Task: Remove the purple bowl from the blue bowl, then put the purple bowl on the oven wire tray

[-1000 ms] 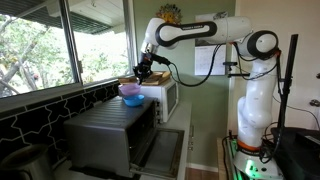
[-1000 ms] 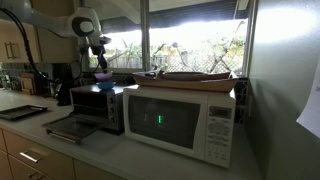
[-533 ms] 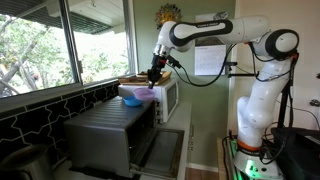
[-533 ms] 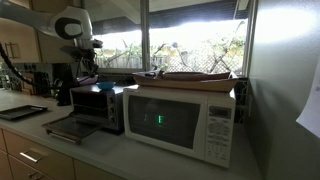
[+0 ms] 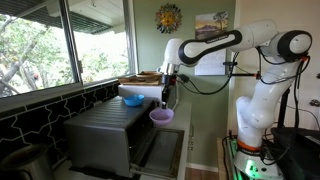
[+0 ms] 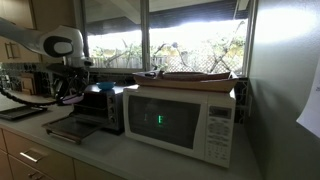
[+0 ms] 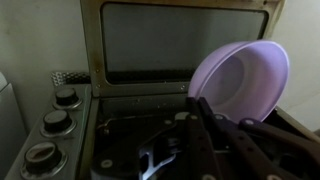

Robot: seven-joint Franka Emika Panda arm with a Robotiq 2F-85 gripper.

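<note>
The purple bowl (image 5: pixel 161 116) hangs from the gripper (image 5: pixel 166 102), pinched at its rim, in front of the oven (image 5: pixel 105 135) and above its lowered door (image 5: pixel 162 150). The blue bowl (image 5: pixel 131 100) sits on the oven's top, apart from the purple bowl. Just beside the oven stands a microwave (image 6: pixel 185 118) with a wooden tray (image 6: pixel 195 75) on it. In the wrist view, the oven's knobs (image 7: pixel 55 122) line up left of its open cavity (image 7: pixel 180 45), with the purple bowl at right.

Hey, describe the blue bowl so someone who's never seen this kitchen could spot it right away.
Find the dark-grey countertop oven beside the window; the blue bowl sits on its top. It is the only bright blue thing there, unlike the pale purple bowl, which the gripper holds in front of the oven.
</note>
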